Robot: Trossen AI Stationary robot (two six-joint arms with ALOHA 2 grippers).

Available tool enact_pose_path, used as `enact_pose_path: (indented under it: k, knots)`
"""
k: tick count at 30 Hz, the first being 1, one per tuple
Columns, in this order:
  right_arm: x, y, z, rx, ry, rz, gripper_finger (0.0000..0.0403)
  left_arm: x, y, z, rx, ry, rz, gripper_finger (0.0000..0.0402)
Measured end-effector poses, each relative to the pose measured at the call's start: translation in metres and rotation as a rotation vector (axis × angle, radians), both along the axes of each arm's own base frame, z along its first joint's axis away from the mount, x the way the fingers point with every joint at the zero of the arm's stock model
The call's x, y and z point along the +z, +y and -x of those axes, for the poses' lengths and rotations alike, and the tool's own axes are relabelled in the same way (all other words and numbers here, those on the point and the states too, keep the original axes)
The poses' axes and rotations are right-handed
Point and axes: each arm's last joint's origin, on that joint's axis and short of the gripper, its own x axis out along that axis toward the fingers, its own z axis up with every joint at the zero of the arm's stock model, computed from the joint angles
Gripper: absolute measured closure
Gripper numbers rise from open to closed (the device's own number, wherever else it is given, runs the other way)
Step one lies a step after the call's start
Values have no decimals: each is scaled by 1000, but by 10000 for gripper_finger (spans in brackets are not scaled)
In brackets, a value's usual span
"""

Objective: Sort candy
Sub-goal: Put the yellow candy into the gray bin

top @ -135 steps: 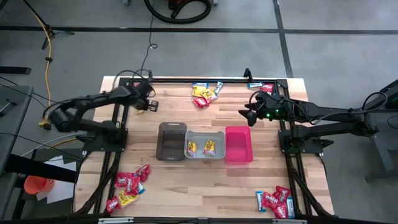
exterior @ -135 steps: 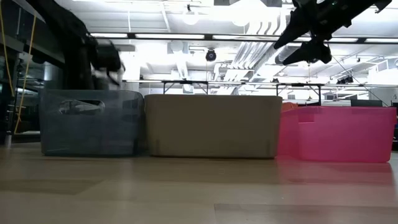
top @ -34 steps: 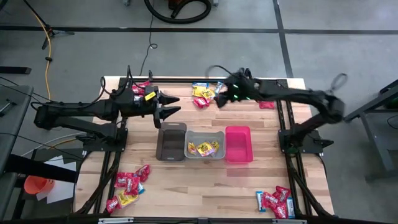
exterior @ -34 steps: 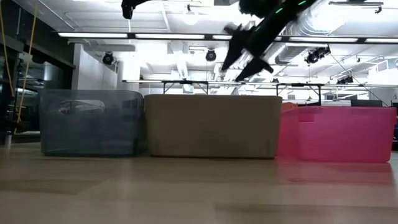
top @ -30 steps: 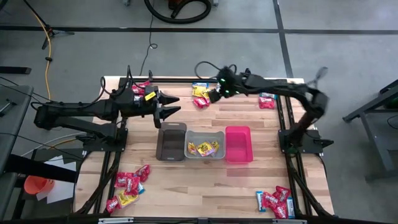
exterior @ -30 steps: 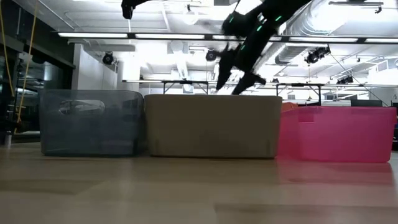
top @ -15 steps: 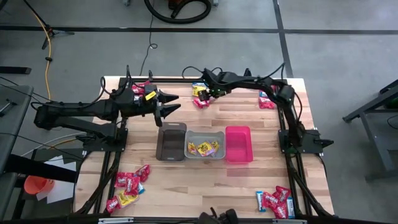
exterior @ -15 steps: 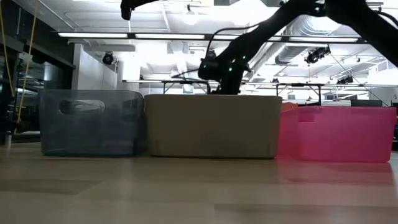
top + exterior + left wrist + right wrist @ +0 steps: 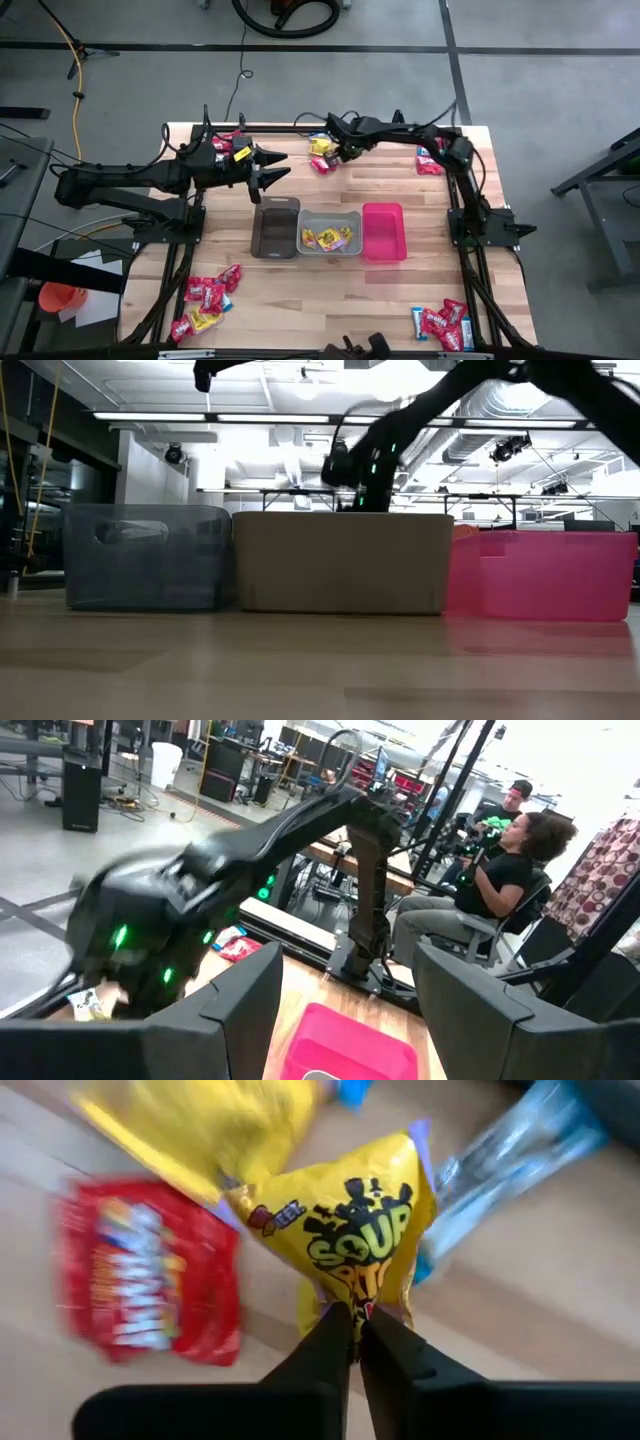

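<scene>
- Right gripper (image 9: 353,1342) is pinched tight on the lower edge of a yellow Sour Patch packet (image 9: 350,1245), over the candy pile at the table's far edge, behind the bins. In the high view the right gripper (image 9: 340,152) sits right at that pile (image 9: 322,152).
- Grip is on a thin margin of wrapper only. Risk: the foil slides out of the fingers on the lift or during the swing toward the bins.
- A red packet (image 9: 150,1285) lies just beside the held one, a second yellow packet (image 9: 205,1125) above it and a blue-and-white bar (image 9: 515,1165) to the other side. Cannot tell whether any of them overlaps the held packet; if so, one may be dragged or flicked off the table edge.
- Grey bin (image 9: 329,232) already holds yellow packets, so that is the likely target. It stands touching the brown bin (image 9: 275,226) and the pink bin (image 9: 384,231); a dangling packet released off-centre could land in a neighbour.
- Left gripper (image 9: 275,170) hangs with fingers spread, empty, just behind the brown bin. It sits near the right arm's likely path to the bins: collision risk if both move.
</scene>
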Motion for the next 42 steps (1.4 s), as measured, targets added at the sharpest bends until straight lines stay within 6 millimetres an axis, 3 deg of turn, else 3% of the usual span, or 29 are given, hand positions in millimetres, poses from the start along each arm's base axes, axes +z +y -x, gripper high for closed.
enact_pose_path:
  k: [4, 7, 12, 17, 22, 29, 34, 42]
  knots:
    - [54, 9, 14, 96, -30, 125, 395, 1, 1, 1, 5, -1, -14, 191]
    - [104, 27, 27, 210, -97, 228, 397, 1, 2, 1, 11, -1, -18, 191]
    - [173, 76, 48, 392, -250, 347, 400, 1, 3, 1, 17, -1, -18, 191]
    - [210, 135, 61, 564, -372, 408, 402, 1, 3, 1, 17, 0, -18, 191]
    - [202, 192, 67, 716, -460, 383, 402, 1, 3, 1, 16, 1, -20, 191]
    - [139, 246, 85, 722, -650, 257, 402, 1, 1, 1, 2, 21, -100, 191]
    - [114, 262, 86, 740, -790, 241, 402, 1, 1, 1, 2, 35, -156, 191]
    - [113, 264, 87, 761, -804, 239, 402, 1, 1, 1, 2, 36, -162, 191]
